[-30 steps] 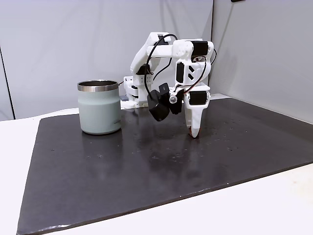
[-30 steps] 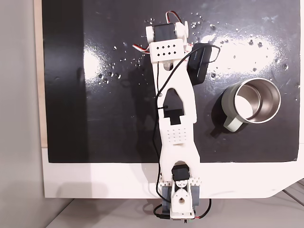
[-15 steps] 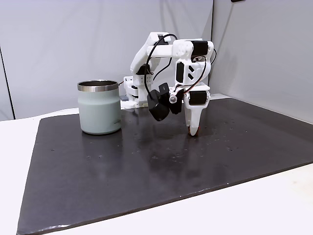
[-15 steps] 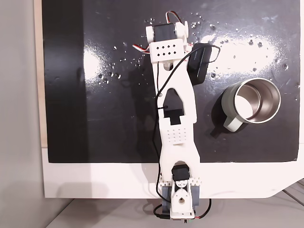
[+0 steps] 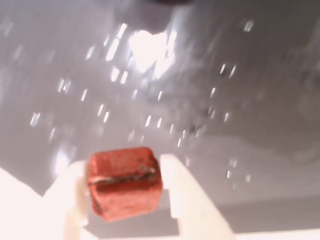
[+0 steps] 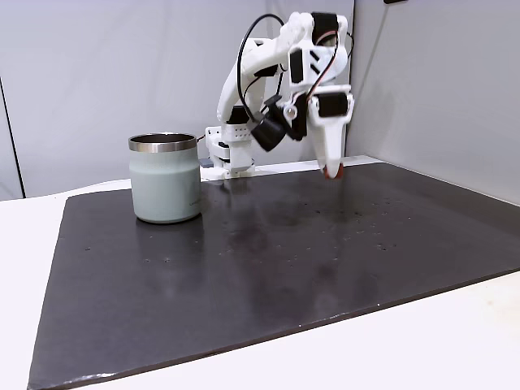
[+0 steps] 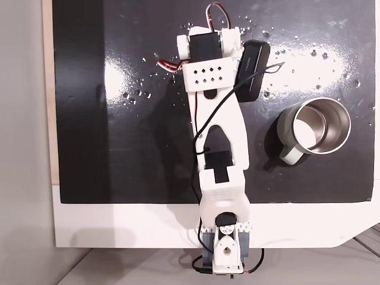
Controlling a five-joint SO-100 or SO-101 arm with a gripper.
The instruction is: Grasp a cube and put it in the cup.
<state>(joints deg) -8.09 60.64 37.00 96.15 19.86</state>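
The reddish-brown cube [image 5: 125,182] sits pinched between my two white fingers in the wrist view, held clear above the dark mat. In a fixed view from the side, my gripper [image 6: 333,169] hangs well above the mat with the cube [image 6: 335,171] as a small red tip at its end. The grey-green cup [image 6: 166,178] with its steel rim stands upright to the left of the gripper in that view. From above, the cup [image 7: 284,140] is seen to the right of the arm, and its inside looks bare steel. The arm hides the gripper in that top view.
A black glossy mat [image 6: 268,268] covers most of the white table [image 6: 422,349]. The arm's base [image 7: 222,252] is clamped at the table's edge. A black camera [image 6: 270,132] rides beside the wrist. A grey wall rises behind.
The arm has lifted from the mat: the gripper was down at mat level and now hangs high above it with the cube. The cup has not moved.
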